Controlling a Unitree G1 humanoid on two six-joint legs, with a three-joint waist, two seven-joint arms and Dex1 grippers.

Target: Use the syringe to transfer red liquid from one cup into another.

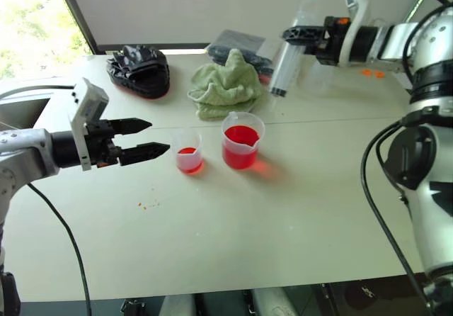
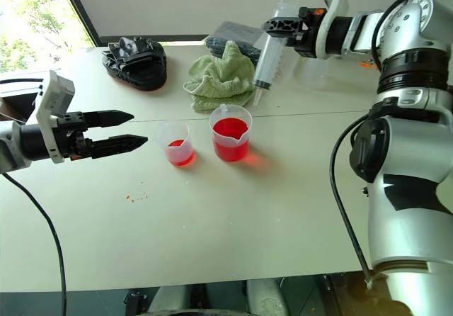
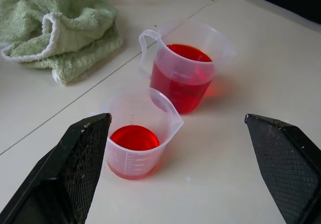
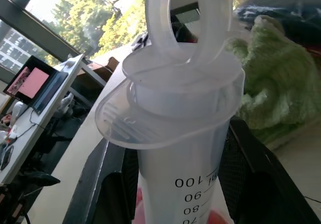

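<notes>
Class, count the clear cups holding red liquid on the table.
2: the small cup nearest the left hand, and the beaker beside it, before the green cloth.

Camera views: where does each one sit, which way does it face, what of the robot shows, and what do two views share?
Left and right eye views: on the head, looking forward and down at the table; both arms show, left gripper open, right gripper holding the syringe.
Left wrist view: along its open fingers at the small cup and beaker.
Right wrist view: along its fingers clamping the syringe barrel.
Shared: the green towel.
</notes>
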